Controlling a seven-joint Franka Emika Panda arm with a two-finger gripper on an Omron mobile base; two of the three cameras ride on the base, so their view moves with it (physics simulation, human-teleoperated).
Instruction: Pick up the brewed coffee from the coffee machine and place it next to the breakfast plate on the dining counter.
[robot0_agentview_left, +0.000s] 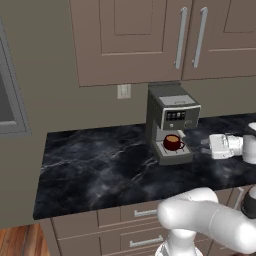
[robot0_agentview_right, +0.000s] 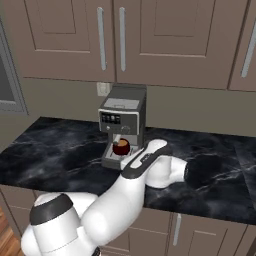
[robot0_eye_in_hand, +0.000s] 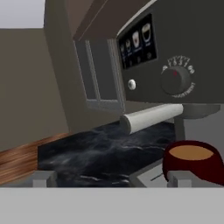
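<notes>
The brewed coffee (robot0_agentview_left: 173, 142) is a dark red mug with light brown liquid, standing on the drip tray in the bay of the grey coffee machine (robot0_agentview_left: 172, 117). My gripper (robot0_agentview_left: 204, 143) hovers just right of the machine at mug height, open and holding nothing. In the hand view the mug (robot0_eye_in_hand: 192, 161) sits at the lower right, behind the right fingertip (robot0_eye_in_hand: 180, 178) rather than in the gap of the gripper (robot0_eye_in_hand: 112, 179). From the right base view the mug (robot0_agentview_right: 120, 146) and machine (robot0_agentview_right: 122, 117) show behind my arm. The breakfast plate and dining counter are out of view.
The machine stands on a black marble counter (robot0_agentview_left: 100, 165) under brown wall cabinets (robot0_agentview_left: 150, 40). A white portafilter handle (robot0_eye_in_hand: 151, 117) juts from the machine just above and left of the mug. An outlet (robot0_agentview_left: 123, 91) is on the wall, and drawers run below the counter edge.
</notes>
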